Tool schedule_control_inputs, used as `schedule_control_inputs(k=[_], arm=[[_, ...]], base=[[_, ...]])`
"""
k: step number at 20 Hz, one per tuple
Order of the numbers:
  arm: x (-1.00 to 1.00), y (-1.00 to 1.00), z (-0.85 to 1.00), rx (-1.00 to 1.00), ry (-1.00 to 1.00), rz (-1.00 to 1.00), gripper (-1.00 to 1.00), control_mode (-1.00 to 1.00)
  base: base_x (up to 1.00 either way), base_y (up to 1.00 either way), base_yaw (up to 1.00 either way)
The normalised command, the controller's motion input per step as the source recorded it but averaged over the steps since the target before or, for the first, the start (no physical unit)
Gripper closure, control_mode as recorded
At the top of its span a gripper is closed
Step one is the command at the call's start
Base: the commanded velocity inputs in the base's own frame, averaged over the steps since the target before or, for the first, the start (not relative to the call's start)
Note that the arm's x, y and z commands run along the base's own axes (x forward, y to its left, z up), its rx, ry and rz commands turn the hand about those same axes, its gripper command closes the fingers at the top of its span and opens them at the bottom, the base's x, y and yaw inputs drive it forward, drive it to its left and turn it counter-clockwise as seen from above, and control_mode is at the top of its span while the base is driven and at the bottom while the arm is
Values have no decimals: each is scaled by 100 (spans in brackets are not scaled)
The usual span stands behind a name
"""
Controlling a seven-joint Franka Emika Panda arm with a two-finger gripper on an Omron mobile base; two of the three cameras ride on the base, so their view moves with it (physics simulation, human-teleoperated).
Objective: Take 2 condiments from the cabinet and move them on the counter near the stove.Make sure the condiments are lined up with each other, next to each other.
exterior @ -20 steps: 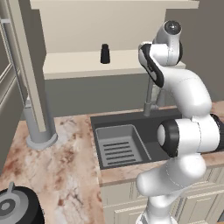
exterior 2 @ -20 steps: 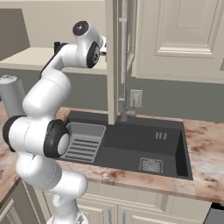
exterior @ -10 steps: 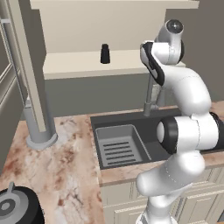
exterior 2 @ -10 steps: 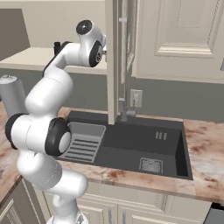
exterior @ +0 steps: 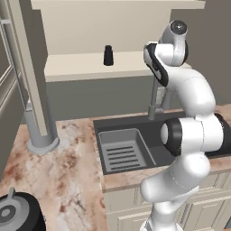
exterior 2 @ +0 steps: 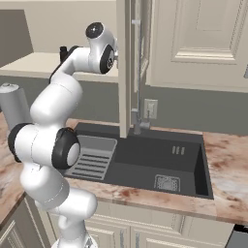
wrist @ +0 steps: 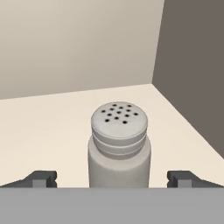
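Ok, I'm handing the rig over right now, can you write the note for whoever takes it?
Gripper: open, holding nothing, one fingertip on each side of the pale shaker, not touching it.
Pale shaker: upright on the cabinet shelf, near its side panel.
Black shaker: upright on the same shelf, further left.
Done: nothing moved yet; neither shaker is on the counter.
Left: close on the pale shaker, carry it to the counter by the stove, fetch the black one, line them up.

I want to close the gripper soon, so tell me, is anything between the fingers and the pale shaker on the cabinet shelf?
Nothing visible. In the hand view the pale shaker stands upright on the cabinet shelf, centred between the open gripper fingertips, with bare shelf either side.
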Motion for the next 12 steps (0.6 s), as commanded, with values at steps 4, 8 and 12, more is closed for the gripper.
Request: schedule_control_inputs(k=[4, 8, 12], arm=[[1, 0, 0, 0, 0, 0, -100, -100], [1, 0, 0, 0, 0, 0, -100, -100], [6, 0, 0, 0, 0, 0, -100, -100]], base=[[0, 0, 0], [0, 0, 0], [0, 0, 0]])
